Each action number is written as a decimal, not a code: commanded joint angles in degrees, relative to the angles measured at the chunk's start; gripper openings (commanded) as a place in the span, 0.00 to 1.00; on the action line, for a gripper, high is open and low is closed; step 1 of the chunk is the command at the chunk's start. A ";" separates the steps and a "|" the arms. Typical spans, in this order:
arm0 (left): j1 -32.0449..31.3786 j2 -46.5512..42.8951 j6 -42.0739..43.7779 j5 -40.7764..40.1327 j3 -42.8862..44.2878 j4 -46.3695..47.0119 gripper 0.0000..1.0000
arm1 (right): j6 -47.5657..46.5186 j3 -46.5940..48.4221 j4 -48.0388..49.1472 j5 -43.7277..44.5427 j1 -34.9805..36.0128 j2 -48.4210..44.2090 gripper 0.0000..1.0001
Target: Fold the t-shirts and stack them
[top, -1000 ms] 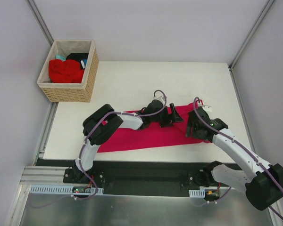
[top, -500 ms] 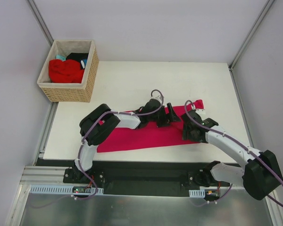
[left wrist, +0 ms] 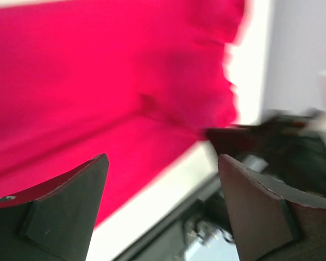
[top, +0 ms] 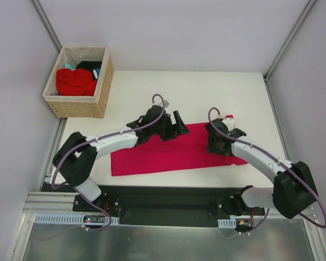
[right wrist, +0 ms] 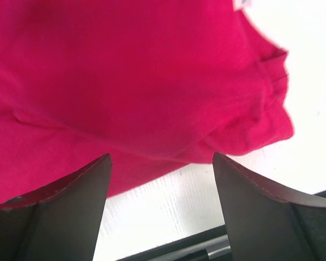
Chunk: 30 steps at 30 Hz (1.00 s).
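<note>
A crimson-pink t-shirt [top: 168,152] lies folded as a long band across the near part of the white table [top: 195,92]. It fills the left wrist view [left wrist: 98,92] and the right wrist view [right wrist: 125,76]. My left gripper [top: 179,118] is open and empty over the shirt's far edge near the middle. My right gripper [top: 217,142] is open and empty over the shirt's right end, where a sleeve [right wrist: 261,119] bunches. A bright red tee [top: 75,81], with black and teal cloth behind it, lies in the wicker basket [top: 79,106].
The basket stands at the table's far left corner. The table's near edge and a black rail [right wrist: 206,250] show below the right fingers. Grey walls enclose the table on three sides.
My left arm has drawn back and its gripper moved left and toward the far side. My right gripper moved slightly left over the shirt's right end. The shirt's near edge lies much as before.
</note>
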 commanded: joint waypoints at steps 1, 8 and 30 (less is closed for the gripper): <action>7.41 -3.05 1.63 -5.44 -7.84 -6.79 0.83 | -1.69 9.13 1.52 3.63 -4.45 4.67 0.79; 16.38 -8.67 2.77 -11.15 -15.48 -11.89 0.83 | -0.72 18.72 2.93 2.05 -10.43 16.27 0.80; 24.31 -18.17 5.84 -16.25 -13.47 -17.51 0.84 | -2.47 31.55 1.61 1.97 -19.92 27.00 0.80</action>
